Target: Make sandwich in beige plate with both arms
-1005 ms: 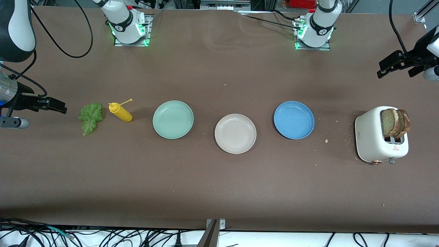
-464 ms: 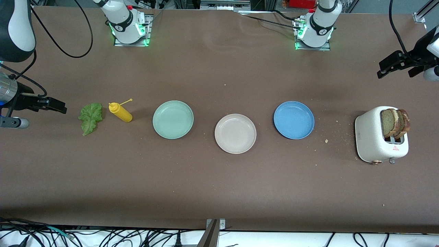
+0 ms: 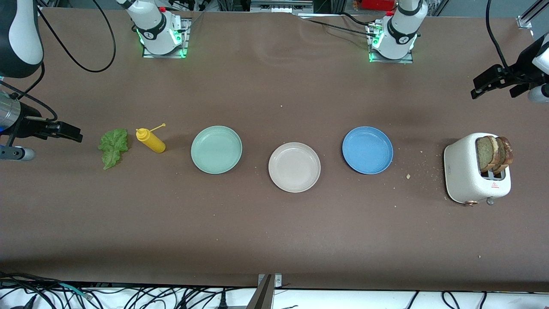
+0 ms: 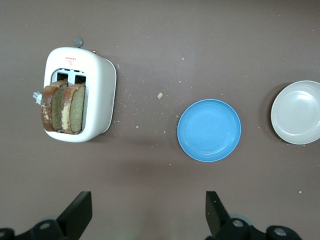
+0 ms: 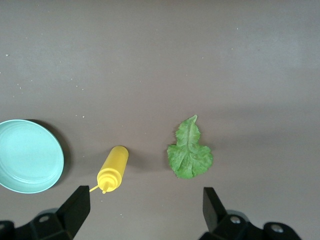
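The beige plate (image 3: 294, 167) (image 4: 297, 112) lies in the middle of the table with nothing on it. No assembled sandwich is in view. Two brown-crusted bread slices (image 3: 494, 153) (image 4: 62, 107) stand upright in the white toaster (image 3: 465, 171) at the left arm's end. A ruffled green lettuce leaf (image 3: 113, 147) (image 5: 189, 152) lies flat at the right arm's end. My left gripper (image 3: 487, 83) (image 4: 147, 207) hangs open and holding nothing, over bare table beside the toaster. My right gripper (image 3: 64, 132) (image 5: 145, 205) hangs open and holding nothing, over the table beside the lettuce.
A mint-green plate (image 3: 216, 149) and a blue plate (image 3: 367, 149) flank the beige one. A yellow squeeze bottle (image 3: 151, 140) lies on its side between the lettuce and the mint-green plate. Crumbs are scattered between the blue plate and the toaster.
Both grippers have shifted only very slightly. Nothing on the table has moved.
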Robot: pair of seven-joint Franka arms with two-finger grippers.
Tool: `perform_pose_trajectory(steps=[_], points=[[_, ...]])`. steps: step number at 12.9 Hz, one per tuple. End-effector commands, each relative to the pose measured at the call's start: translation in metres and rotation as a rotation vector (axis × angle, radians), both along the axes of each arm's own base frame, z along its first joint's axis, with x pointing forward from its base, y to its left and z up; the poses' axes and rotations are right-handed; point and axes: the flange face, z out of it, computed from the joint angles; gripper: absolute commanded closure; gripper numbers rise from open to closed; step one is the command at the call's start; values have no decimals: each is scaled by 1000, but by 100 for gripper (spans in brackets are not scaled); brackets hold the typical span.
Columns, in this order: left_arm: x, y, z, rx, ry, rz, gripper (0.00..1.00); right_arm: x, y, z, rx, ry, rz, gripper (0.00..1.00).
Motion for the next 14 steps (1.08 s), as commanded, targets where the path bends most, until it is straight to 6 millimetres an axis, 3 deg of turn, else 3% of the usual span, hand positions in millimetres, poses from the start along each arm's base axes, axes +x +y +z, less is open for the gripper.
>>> perform_pose_trajectory(steps=[1,14], points=[[3,2,5,-3,-6,-6,0,-6,-2,3,5,-6,0,0],[5,2,3,-12,-3,-3,0,-6,-3,1,6,-2,-1,0]])
